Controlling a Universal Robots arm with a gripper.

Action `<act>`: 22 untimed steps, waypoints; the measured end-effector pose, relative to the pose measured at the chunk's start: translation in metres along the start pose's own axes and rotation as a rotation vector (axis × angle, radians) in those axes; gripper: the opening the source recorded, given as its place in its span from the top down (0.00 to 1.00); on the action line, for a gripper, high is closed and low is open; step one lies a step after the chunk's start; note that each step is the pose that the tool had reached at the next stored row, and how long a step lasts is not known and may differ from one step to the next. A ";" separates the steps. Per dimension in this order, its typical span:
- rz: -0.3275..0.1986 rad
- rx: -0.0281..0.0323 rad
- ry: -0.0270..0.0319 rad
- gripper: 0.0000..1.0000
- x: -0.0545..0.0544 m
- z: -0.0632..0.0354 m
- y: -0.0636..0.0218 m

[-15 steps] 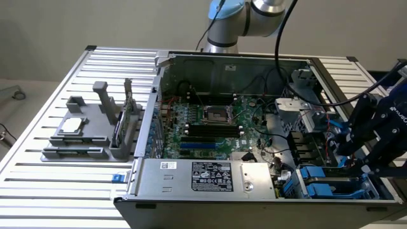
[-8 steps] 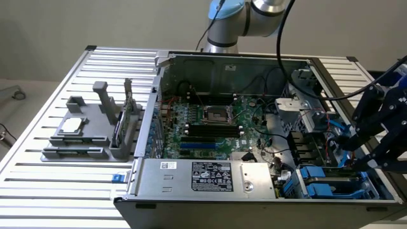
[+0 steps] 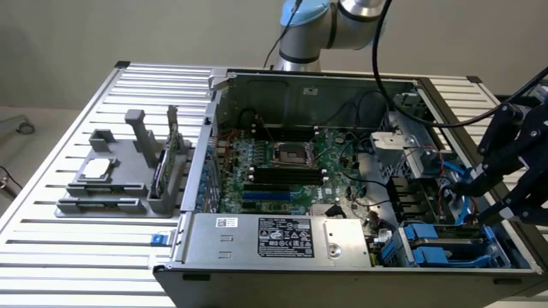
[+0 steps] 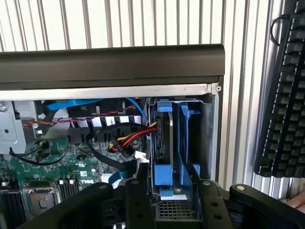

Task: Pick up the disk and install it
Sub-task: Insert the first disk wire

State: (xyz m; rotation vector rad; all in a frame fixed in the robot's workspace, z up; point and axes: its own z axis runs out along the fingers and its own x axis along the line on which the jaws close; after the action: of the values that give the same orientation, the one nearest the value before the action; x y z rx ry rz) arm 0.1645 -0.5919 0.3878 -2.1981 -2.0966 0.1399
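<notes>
Looks like the install step: the disk [image 4: 165, 143] sits upright in the blue bay at the case [image 3: 342, 273] corner, jaws part open above it, apparently not squeezing. Any seating push needs to go straight down the bay rails

Count of items on the slatted table, both views

One open grey metal computer case [image 3: 299, 269]; one green motherboard [image 3: 283, 173] inside it; one grey power-supply box with black-and-white sticker [image 3: 283, 240]; one silver-grey disk in a blue plastic carrier [image 4: 164, 138], standing on edge in the bay; blue plastic drive bays [image 3: 445, 244], exact number unclear; one grey plastic fixture stand [image 3: 120, 173] beside the case; one black keyboard [image 4: 283, 95]; one black robot gripper [image 4: 169, 200]; one silver-and-blue robot arm [image 3: 325, 25].
</notes>
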 end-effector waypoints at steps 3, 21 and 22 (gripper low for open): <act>0.000 0.0000 0.0002 0.58 0.000 -0.0015 -0.0031; 0.007 -0.0026 -0.0489 0.60 0.046 0.0018 -0.0270; 0.008 -0.0032 -0.0601 0.67 0.047 0.0018 -0.0270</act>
State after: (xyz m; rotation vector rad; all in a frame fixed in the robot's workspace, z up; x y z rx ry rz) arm 0.1397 -0.5439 0.3899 -2.2317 -2.1200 0.2059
